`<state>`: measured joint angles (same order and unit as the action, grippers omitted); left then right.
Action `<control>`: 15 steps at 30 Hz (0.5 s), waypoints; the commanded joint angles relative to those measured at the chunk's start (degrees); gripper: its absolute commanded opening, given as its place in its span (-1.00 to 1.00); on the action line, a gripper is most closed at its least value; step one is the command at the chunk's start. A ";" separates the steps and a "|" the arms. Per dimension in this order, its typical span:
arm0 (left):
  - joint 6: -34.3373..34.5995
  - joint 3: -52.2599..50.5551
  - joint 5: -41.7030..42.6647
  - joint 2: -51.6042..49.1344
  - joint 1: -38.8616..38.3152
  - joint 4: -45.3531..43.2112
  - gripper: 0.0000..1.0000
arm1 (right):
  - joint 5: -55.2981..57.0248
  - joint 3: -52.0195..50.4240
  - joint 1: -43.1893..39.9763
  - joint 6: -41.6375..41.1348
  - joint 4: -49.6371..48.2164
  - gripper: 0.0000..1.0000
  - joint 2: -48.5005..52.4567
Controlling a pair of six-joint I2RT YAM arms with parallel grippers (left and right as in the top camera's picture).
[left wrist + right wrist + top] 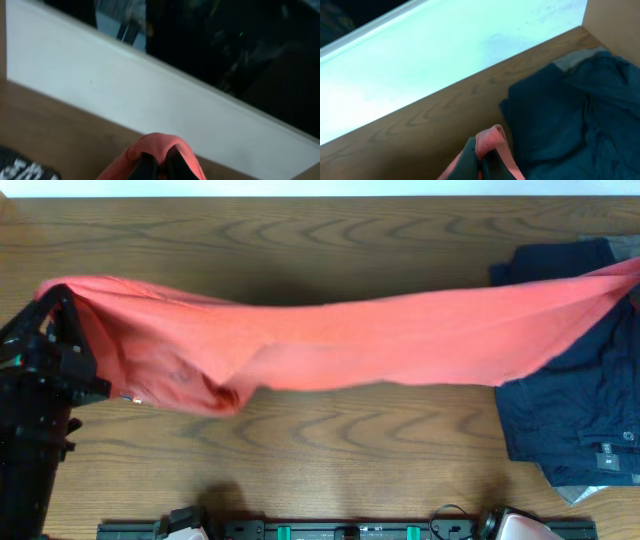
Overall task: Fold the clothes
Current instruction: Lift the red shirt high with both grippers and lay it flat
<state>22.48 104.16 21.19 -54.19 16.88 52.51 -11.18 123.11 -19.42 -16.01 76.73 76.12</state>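
The coral-red T-shirt (330, 340) hangs stretched in the air across the table, from far left to far right, sagging at the lower left. No lettering shows on it. My left gripper (62, 298) is shut on its left end; the left wrist view shows red cloth (159, 145) draped over the two fingers (160, 167). My right gripper is out of the overhead view at the right edge; in the right wrist view its fingers (482, 159) are shut on a folded edge of the red shirt (490, 137).
A pile of dark navy garments (585, 400) lies at the table's right end, under the shirt's right part, also in the right wrist view (570, 115). A white wall (150, 95) runs along the table's far edge. Arm bases (350, 530) sit at the front edge.
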 commanded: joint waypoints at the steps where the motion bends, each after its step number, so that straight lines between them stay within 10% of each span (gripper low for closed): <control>1: -3.19 0.11 2.71 -5.73 0.50 2.19 -0.88 | -1.05 0.57 -0.63 2.47 0.50 -0.98 2.40; 15: -10.45 0.11 4.55 -33.00 -5.35 -9.88 -0.88 | -4.92 0.55 8.83 3.74 -14.01 -0.98 25.59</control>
<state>14.92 103.98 25.39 -83.18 12.53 46.41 -15.73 123.26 -12.93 -12.71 66.37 97.71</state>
